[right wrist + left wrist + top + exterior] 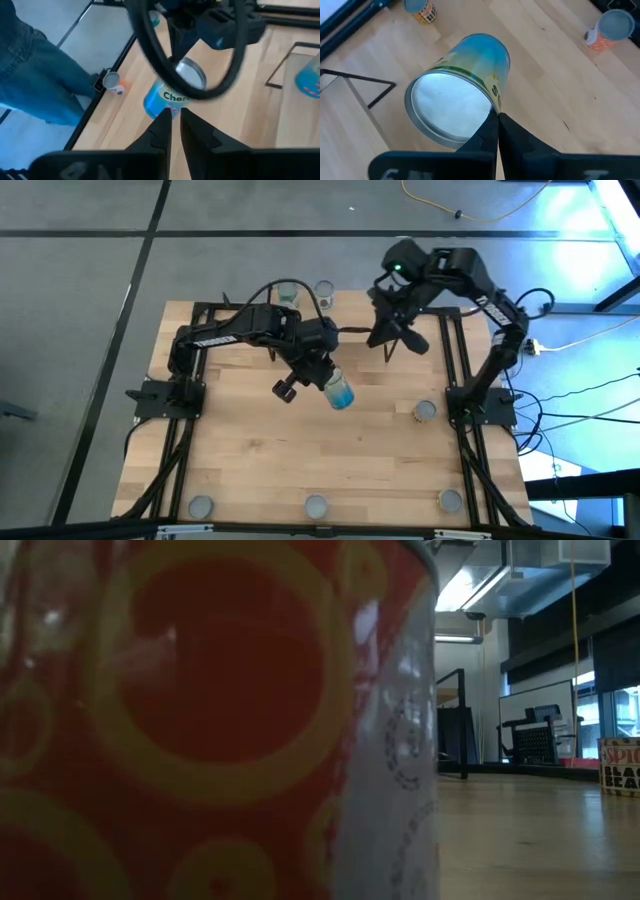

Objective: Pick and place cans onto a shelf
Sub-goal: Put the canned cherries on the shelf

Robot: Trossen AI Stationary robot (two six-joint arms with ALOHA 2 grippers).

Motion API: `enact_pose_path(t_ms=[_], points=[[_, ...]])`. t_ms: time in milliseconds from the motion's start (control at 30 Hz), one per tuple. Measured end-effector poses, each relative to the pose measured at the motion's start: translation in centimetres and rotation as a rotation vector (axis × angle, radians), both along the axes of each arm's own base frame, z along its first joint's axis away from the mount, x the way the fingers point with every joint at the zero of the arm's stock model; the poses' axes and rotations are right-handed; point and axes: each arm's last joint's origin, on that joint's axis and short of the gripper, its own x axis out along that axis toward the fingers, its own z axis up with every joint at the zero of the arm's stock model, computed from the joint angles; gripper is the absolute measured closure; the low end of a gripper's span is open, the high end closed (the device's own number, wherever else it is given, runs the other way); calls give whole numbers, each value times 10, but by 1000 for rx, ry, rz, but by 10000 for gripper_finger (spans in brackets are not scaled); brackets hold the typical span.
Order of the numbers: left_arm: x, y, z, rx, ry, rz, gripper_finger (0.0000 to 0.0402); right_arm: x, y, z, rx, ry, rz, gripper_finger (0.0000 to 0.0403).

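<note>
Left gripper clamped on tilted blue can, lifted above tabletop, probably shelf-bound. Right gripper near far edge, fingers slightly parted, seemingly empty. Other cans along near edge.

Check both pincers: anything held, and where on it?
The left pincer is shut on the rim of the blue can, which hangs tilted above the table. The right pincer holds nothing; its fingers stand slightly apart.
</note>
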Motion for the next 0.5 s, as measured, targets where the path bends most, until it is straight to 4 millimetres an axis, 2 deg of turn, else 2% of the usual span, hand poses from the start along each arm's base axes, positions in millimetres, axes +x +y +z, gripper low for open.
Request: enact_pose_path(t_ms=[133,333,500], points=[[-7,2,8,-2,-28,-7,401,12,1,-9,-20,40,-2,360],[-16,1,16,-25,-48,-21,401,19,-6,-16,-65,79,-45,361],[-17,1,17,-29,-50,-21,401,20,-6,-17,-67,83,-41,391]])
